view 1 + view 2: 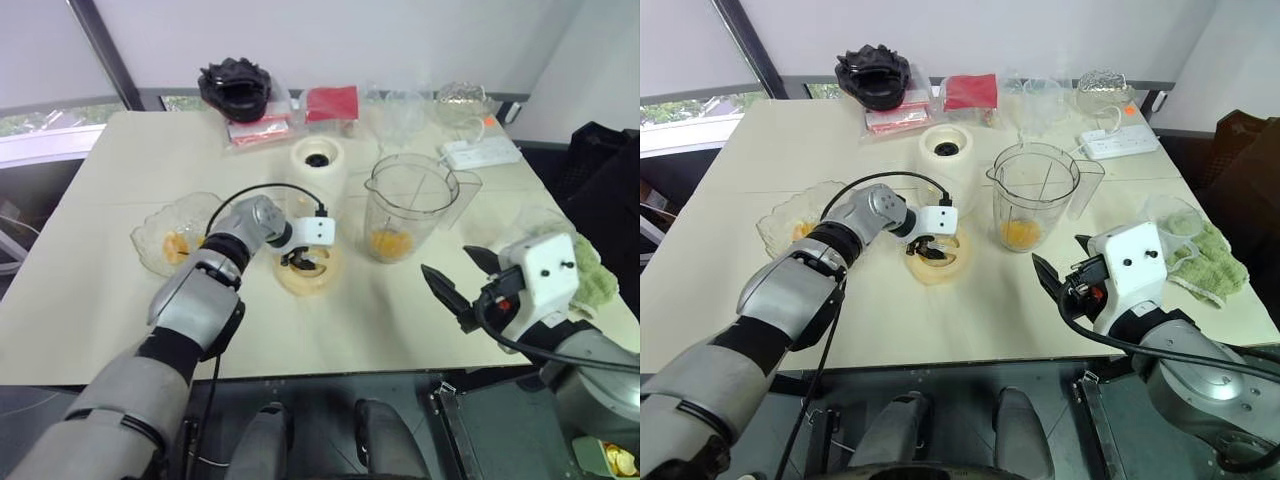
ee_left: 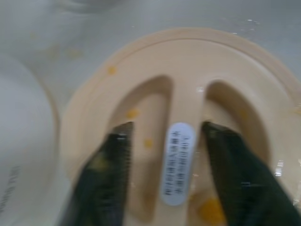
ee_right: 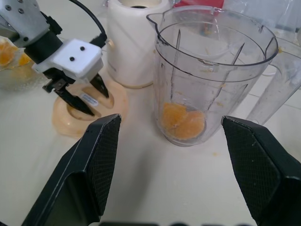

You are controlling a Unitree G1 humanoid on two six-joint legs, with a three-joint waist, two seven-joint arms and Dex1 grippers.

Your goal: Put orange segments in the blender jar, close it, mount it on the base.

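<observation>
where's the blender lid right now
The flat cream lid lies on the table near the middle of the head views, just in front of the base and left of the blender jar, with the left gripper straddling its handle ridge.

A pale cream tabletop [image 1: 120,200] carries a clear plastic blender jar [image 1: 410,205] with glossy orange-yellow segments [image 3: 182,120] at its bottom. Beside it lies a flat cream round lid [image 3: 115,101] flecked with orange, its ridge bearing a white sticker with dark print [image 2: 177,162]. Behind stands a squat cream-white base [image 1: 318,160] with a dark socket. Further back are a red packet [image 1: 331,102] and a black ruffled object [image 1: 235,88].
</observation>
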